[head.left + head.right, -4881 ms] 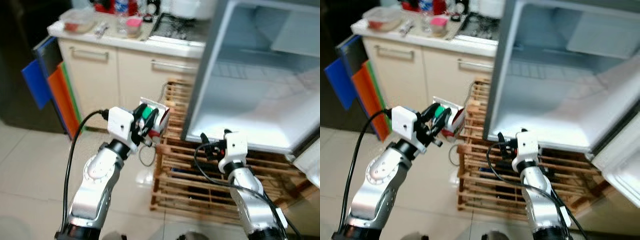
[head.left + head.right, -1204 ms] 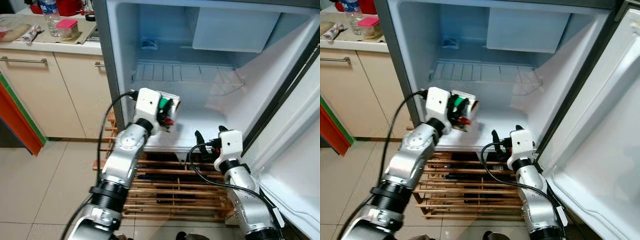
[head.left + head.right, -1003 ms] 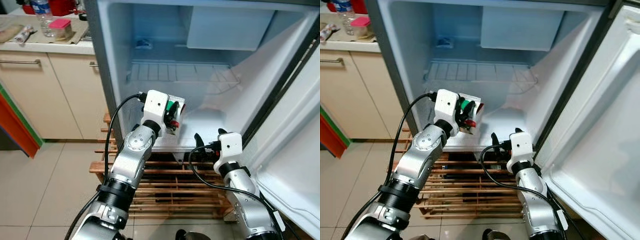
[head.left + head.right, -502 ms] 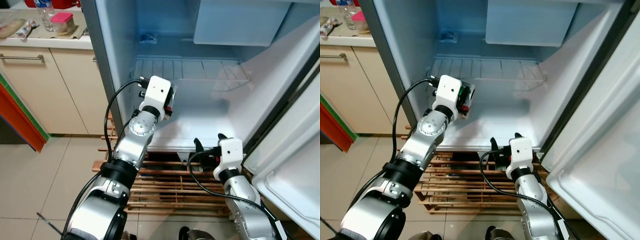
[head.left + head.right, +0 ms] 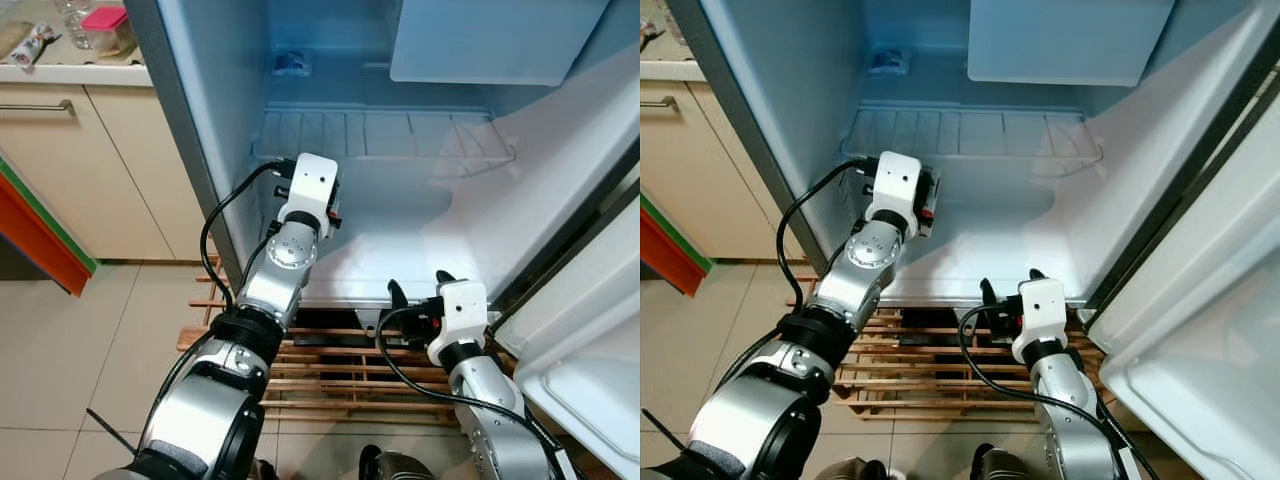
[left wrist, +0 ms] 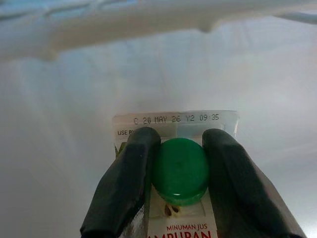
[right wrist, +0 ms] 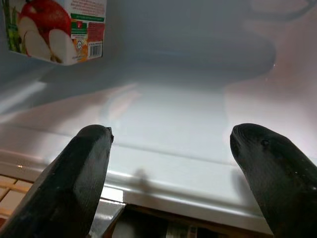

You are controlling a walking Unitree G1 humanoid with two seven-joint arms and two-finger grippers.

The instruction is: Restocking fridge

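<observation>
My left gripper [image 6: 179, 148] is shut on a juice carton [image 6: 173, 128], its fingers [image 6: 129, 178] clamping the green cap [image 6: 179, 171]. That arm reaches into the open fridge's lower compartment, under the wire shelf [image 5: 380, 135] at the left wall. The white wrist housing hides most of the carton [image 5: 930, 208]. The right wrist view shows the carton's apple-printed side [image 7: 54, 29] hanging above the white fridge floor [image 7: 168, 119]. My right gripper [image 5: 418, 288] is open and holds nothing at the floor's front lip.
The fridge door [image 5: 590, 330] stands open at the right. A freezer box [image 5: 490, 40] sits at the top and a small packet [image 5: 293, 65] lies at the back. A wooden pallet [image 5: 330, 360] carries the fridge. Cabinets [image 5: 60, 150] and coloured boards [image 5: 40, 240] are to the left.
My left arm has carried the carton from in front of the fridge deeper inside, under the wire shelf. The camera has moved closer. The right gripper stays at the front lip.
</observation>
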